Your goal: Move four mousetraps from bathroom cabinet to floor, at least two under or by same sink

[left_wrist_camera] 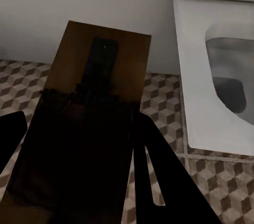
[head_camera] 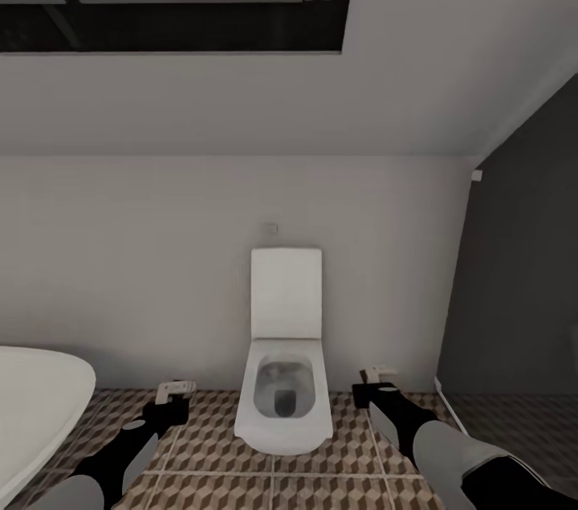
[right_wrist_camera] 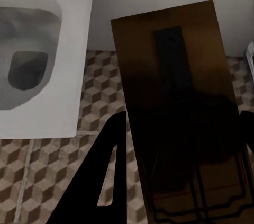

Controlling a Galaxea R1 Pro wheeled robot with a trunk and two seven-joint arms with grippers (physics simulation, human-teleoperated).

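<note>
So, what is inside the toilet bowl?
The lid is up, so the toilet bowl is open to view: grey inner walls and a darker drain opening at the bottom. Nothing lies in it. What is deeper in the drain cannot be seen.

You had a white toilet [head_camera: 283, 381] against a pale grey wall [head_camera: 160, 269], standing on the bathroom floor [head_camera: 209, 454] tiled in brown, beige and cream cubes with pale grout. Your arms were black and grey. Each mousetrap, left [left_wrist_camera: 90, 123] and right [right_wrist_camera: 180, 102], showed a brown wooden base with a dark strip. The window frame [head_camera: 193, 12] overhead was black.
</note>
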